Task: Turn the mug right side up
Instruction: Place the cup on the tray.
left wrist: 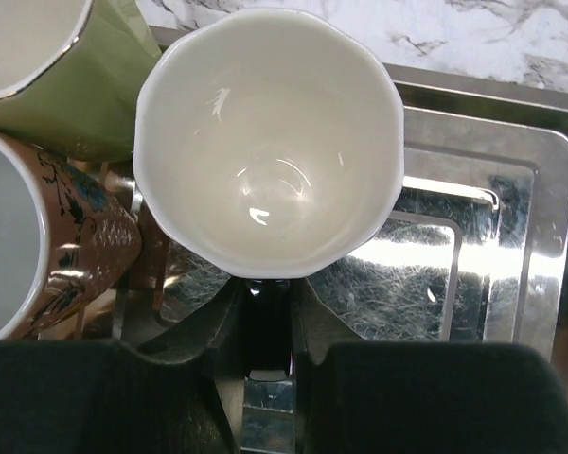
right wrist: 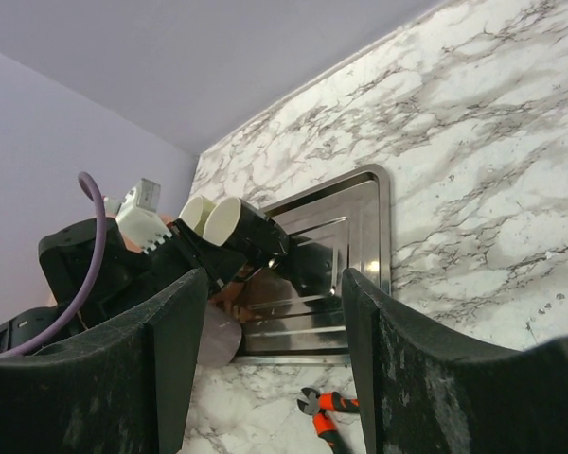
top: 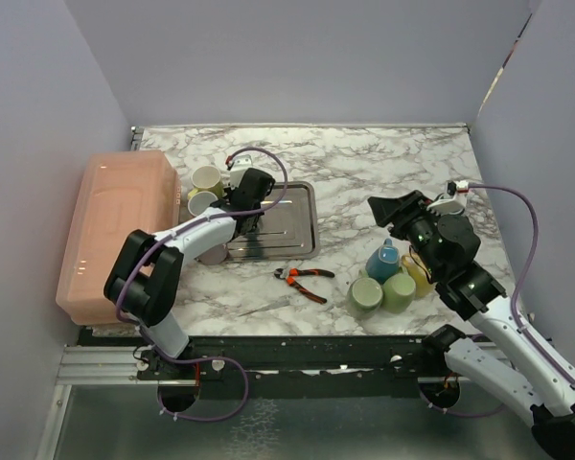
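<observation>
The mug (left wrist: 265, 142) is black outside and white inside. In the left wrist view its mouth faces the camera. In the right wrist view the mug (right wrist: 237, 227) hangs tilted on its side over the left part of the steel tray (right wrist: 360, 218), mouth toward the upper left. My left gripper (left wrist: 265, 293) is shut on a dark part at the mug's near side, and the top view shows it (top: 244, 196) at the tray's (top: 297, 230) left end. My right gripper (top: 377, 213) stands open and empty to the right of the tray, fingers (right wrist: 185, 312) wide apart.
A green mug (left wrist: 95, 95) and a brown patterned mug (left wrist: 66, 246) crowd the tray's left edge. A grey mug (top: 213, 253) stands mouth down by the tray's front corner. Orange pliers (top: 304, 278) lie in front, a pink box (top: 115, 230) sits at the left, and several mugs (top: 383, 259) cluster under the right arm.
</observation>
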`<state>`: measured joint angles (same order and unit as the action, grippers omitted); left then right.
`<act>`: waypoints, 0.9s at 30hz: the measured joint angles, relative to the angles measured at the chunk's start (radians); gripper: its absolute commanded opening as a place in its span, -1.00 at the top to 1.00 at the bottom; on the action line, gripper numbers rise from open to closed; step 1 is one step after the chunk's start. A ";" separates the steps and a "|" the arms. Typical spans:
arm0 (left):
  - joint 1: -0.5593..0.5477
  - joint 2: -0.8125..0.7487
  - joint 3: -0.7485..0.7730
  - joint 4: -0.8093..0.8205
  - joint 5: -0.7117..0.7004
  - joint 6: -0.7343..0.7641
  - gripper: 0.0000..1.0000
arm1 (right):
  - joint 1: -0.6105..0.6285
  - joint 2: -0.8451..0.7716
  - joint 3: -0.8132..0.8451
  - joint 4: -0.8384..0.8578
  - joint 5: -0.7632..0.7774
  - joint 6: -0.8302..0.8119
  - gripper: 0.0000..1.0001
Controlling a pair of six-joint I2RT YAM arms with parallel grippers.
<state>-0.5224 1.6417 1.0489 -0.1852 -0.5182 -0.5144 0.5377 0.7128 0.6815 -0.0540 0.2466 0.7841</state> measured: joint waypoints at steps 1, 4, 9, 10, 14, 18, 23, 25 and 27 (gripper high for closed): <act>0.002 0.007 0.004 0.006 -0.005 -0.002 1.00 | 0.000 0.001 0.000 0.000 0.000 0.000 -0.25; 0.006 0.024 0.010 0.026 -0.026 -0.009 0.82 | 0.000 0.008 0.000 0.000 0.000 0.000 -0.26; 0.024 0.056 0.031 0.047 -0.045 -0.012 0.61 | 0.000 0.026 0.002 0.000 0.000 0.000 -0.25; 0.028 0.061 0.035 0.050 -0.046 -0.012 0.58 | 0.000 0.028 0.003 0.000 0.000 0.000 -0.25; 0.045 0.068 0.040 0.054 -0.046 -0.012 0.45 | 0.000 0.035 0.004 0.000 0.000 0.000 -0.25; 0.057 0.071 0.045 0.054 -0.043 -0.008 0.12 | 0.000 0.042 0.006 0.000 0.000 0.000 -0.25; 0.064 0.071 0.061 0.058 -0.006 -0.003 -0.21 | 0.000 0.048 0.017 -0.001 0.000 0.000 -0.25; 0.065 0.071 0.064 0.058 0.018 -0.002 -0.28 | 0.000 0.048 0.021 -0.001 0.000 0.000 -0.26; 0.065 0.067 0.068 0.056 0.046 -0.001 -0.42 | 0.000 0.048 0.022 -0.001 0.000 0.000 -0.25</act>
<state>-0.4576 1.7084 1.1164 -0.1291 -0.4721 -0.5152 0.5377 0.7612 0.7033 -0.0551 0.2462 0.7837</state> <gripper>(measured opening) 0.628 0.627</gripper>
